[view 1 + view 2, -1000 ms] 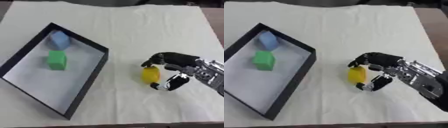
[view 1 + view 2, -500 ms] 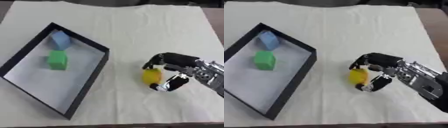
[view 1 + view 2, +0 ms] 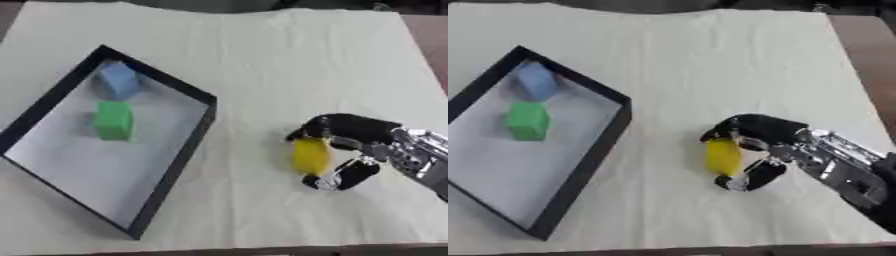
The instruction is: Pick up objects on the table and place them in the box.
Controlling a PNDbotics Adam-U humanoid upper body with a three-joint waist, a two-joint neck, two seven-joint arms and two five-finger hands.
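A yellow block (image 3: 311,155) stands on the cream cloth to the right of the box. My right hand (image 3: 354,132) reaches in from the right edge, fingers curled over the block's top and thumb (image 3: 341,175) curled under its lower side, and it is open around the block. The black-walled box (image 3: 179,160) with a white floor lies at the left. Inside it, near the far corner, sit a light blue block (image 3: 118,80) and a green block (image 3: 114,120). My left hand shows in neither view.
The cream cloth (image 3: 289,55) covers the table, with dark table edge at the far right (image 3: 868,45). Between the box's right wall and the yellow block is a strip of bare cloth.
The fingers and thumb are still open around the yellow block, which stays in about the same place. The blocks in the box have not moved.
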